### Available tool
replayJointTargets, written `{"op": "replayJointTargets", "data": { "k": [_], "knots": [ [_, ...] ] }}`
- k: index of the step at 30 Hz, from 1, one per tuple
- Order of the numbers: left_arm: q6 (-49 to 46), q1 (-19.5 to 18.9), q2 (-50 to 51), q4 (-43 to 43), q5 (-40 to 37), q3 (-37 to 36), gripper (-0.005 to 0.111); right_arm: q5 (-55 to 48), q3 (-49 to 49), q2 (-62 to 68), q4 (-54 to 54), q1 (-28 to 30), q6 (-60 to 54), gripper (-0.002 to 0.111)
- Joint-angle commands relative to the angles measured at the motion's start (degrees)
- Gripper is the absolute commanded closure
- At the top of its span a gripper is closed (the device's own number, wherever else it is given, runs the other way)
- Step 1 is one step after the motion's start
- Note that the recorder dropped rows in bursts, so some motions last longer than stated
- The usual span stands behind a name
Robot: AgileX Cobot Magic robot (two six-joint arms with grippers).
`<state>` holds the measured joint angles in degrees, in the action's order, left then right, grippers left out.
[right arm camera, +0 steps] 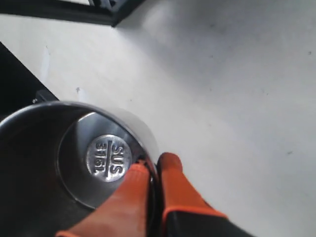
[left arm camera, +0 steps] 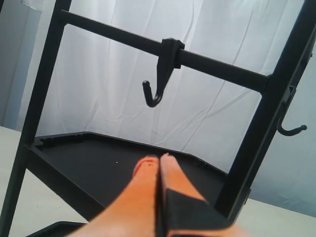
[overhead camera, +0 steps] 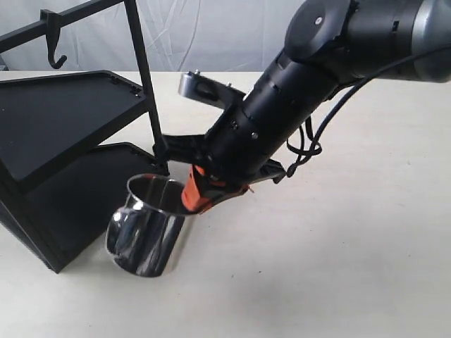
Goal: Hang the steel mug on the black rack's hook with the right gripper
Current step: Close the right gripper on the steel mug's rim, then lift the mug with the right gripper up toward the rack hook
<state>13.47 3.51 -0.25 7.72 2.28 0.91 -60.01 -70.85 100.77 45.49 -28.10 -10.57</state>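
The steel mug hangs tilted just above the table beside the black rack. My right gripper is shut on the mug's rim, one orange finger inside and one outside. In the right wrist view the mug shows its inside and a round stamped base mark, with the gripper clamped on its wall. The mug's handle faces the rack's lower shelf. A hook hangs from the rack's top bar at the far left. In the left wrist view my left gripper is shut and empty, facing the hook and top bar.
The rack's upright post and lower shelf stand close to the mug. A second hook sticks out from the rack's side post. White cloth hangs behind the table.
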Motion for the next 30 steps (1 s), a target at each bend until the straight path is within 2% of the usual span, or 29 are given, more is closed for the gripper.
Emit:
{"op": "replayJointTargets", "data": {
  "k": [1, 10, 20, 26, 30],
  "knots": [
    [0.0, 0.1, 0.2, 0.0, 0.6, 0.1, 0.107, 0.5, -0.6, -0.2, 7.8, 3.5, 0.2, 0.109],
    [0.0, 0.1, 0.2, 0.0, 0.6, 0.1, 0.107, 3.7, -4.9, 2.8, 23.4, 4.1, 0.2, 0.109],
    [0.0, 0.1, 0.2, 0.0, 0.6, 0.1, 0.107, -3.2, -10.9, 10.0, 29.6, 4.2, 2.4, 0.109],
    [0.0, 0.1, 0.2, 0.0, 0.6, 0.1, 0.107, -9.1, -11.3, 12.7, 34.2, 6.7, 2.8, 0.109],
    [0.0, 0.1, 0.2, 0.0, 0.6, 0.1, 0.107, -9.6, -11.3, 12.7, 36.4, 8.1, 2.8, 0.109]
  ]
}}
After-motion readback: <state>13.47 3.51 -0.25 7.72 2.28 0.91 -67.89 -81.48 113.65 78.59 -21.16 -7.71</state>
